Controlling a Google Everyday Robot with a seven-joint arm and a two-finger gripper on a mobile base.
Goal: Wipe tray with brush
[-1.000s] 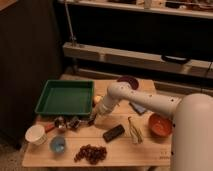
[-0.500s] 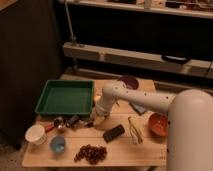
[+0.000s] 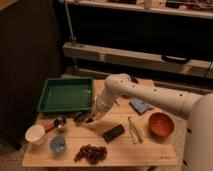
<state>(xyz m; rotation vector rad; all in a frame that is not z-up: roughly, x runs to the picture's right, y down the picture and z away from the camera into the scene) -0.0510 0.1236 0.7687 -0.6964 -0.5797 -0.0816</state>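
The green tray (image 3: 65,95) lies at the table's back left with nothing in it. My gripper (image 3: 88,120) is low over the table, just off the tray's front right corner, with the white arm (image 3: 117,92) reaching down to it from the right. A dark bulky shape (image 3: 80,119) at the gripper's tip looks like the brush head. The brush's handle is hidden under the gripper and arm. I cannot tell whether the gripper holds it.
A metal scoop with a red handle (image 3: 55,124), a white cup (image 3: 36,135) and a small blue bowl (image 3: 58,145) sit front left. Grapes (image 3: 91,153), a black block (image 3: 114,132), a yellowish item (image 3: 134,129), an orange bowl (image 3: 161,124) and a blue cloth (image 3: 140,105) lie to the right.
The arm's end has come up and a little left from the table beside the tray's front right corner. The dark shape at the gripper's tip has moved with it.
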